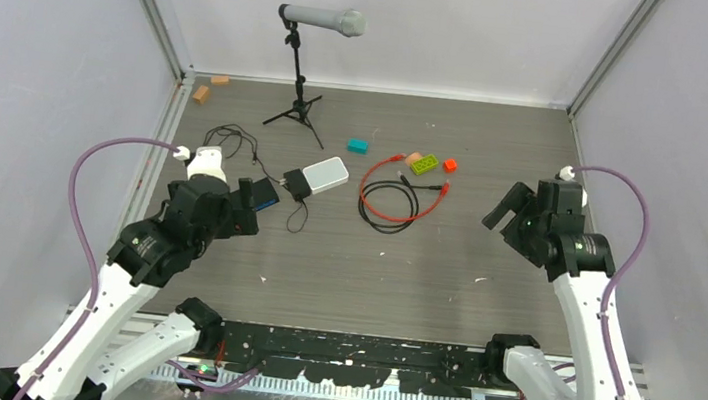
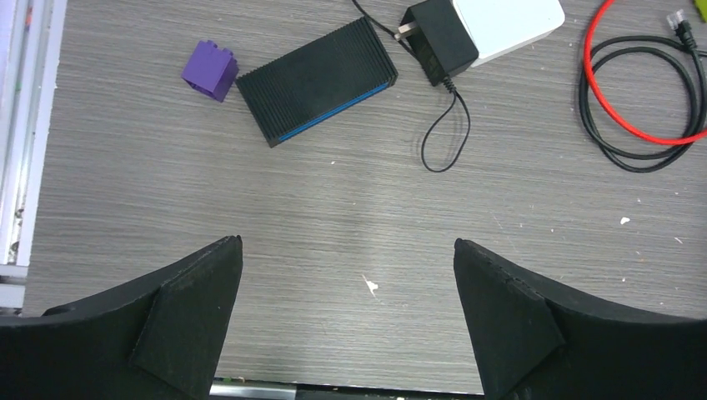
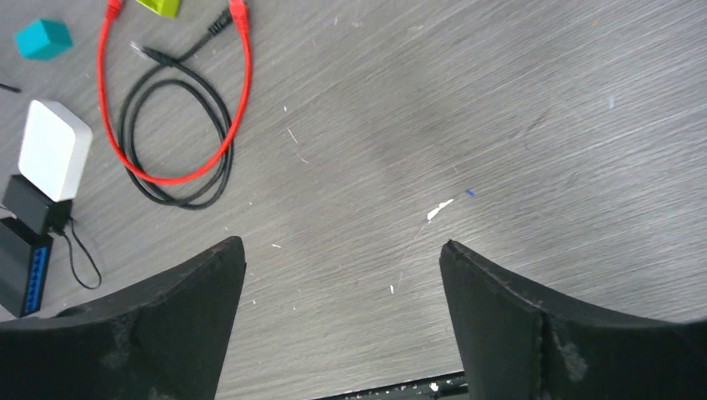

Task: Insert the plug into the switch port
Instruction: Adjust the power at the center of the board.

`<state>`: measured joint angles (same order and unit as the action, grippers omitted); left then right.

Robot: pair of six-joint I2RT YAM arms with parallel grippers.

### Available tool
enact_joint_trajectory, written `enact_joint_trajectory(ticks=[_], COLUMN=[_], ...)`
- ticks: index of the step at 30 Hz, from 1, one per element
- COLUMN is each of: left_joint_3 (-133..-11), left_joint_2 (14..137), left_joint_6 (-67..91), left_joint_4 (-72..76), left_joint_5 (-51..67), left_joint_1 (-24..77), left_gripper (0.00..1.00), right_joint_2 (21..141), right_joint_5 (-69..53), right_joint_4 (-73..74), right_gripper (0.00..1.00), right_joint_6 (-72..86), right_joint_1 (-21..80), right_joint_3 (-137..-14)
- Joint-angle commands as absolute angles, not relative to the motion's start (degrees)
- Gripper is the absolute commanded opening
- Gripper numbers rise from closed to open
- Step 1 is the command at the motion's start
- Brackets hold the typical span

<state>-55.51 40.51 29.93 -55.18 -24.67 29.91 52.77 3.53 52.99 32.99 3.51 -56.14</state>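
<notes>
Grey wood-grain table (image 1: 479, 305) fills my views. I see the left gripper (image 2: 348, 243) hanging over bare tabletop with its fingers spread wide and nothing between them; the right gripper (image 3: 342, 243) is likewise spread and empty. The black switch box (image 2: 317, 79) lies flat near the left gripper, close to a white box (image 3: 54, 150). The red cable (image 3: 242, 100) loops mid-table, well apart from it, its plug (image 3: 238, 12) lying loose. The switch port (image 3: 35, 279) sits along the box's blue edge.
</notes>
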Motion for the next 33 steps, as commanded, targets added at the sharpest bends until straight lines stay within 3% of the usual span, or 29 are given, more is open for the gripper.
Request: enact_joint_trajectory(ticks=[1, 6, 9, 12, 14, 16, 18, 24, 28, 33], left_joint_3=[-58.5, -59.7, -58.6, -58.8, -60.3, -61.2, -60.4, -58.5, -57.8, -57.2], left_joint_2=[40.0, 38.6, 37.7, 37.1, 37.5, 38.3, 38.6, 37.6, 35.9, 34.2], left_joint_6=[28.9, 24.4, 24.2, 24.4, 24.4, 23.7, 23.6, 25.3, 25.3, 24.9], left_joint_4=[-57.4, -56.8, -57.0, -57.5, -58.8, -59.7, -60.2, -59.6, -59.2, -58.3], left_joint_5=[-28.4, -25.5, -26.2, -26.3, -25.8, -26.2, -27.0, -29.7, -30.3, -29.3], left_joint_1=[29.7, 29.8, 29.8, 29.8, 29.8, 29.8, 29.8, 29.8, 29.8, 29.8], left_gripper=[1.0, 1.0, 1.0, 1.0, 1.0, 1.0, 1.0, 1.0, 1.0, 1.0], right_joint_2=[44.4, 38.4, 41.6, 49.1, 53.7, 57.7, 64.5, 92.4, 109.6, 122.4], right_joint_5=[7.6, 8.9, 1.8, -5.9, -5.8, 6.0, 13.5, 10.6, 12.7, 11.0], right_joint_4=[48.5, 42.9, 39.2, 33.7, 30.1, 27.7, 25.5, 20.5, 21.2, 20.9], right_gripper=[0.97, 1.0, 0.98, 0.91, 0.88, 0.89, 0.89, 0.87, 0.87, 0.87], right_joint_6=[36.6, 36.5, 35.0, 38.0, 40.9, 41.2, 40.2, 36.1, 31.7, 32.8], right_joint_1=[3.3, 3.3, 3.4, 3.9, 10.1, 22.2, 32.4, 44.6, 50.0, 51.3], right_joint_3=[-57.2, -52.0, -52.1, -52.6, -54.0, -56.3, -60.4, -75.5, -88.2, -98.6])
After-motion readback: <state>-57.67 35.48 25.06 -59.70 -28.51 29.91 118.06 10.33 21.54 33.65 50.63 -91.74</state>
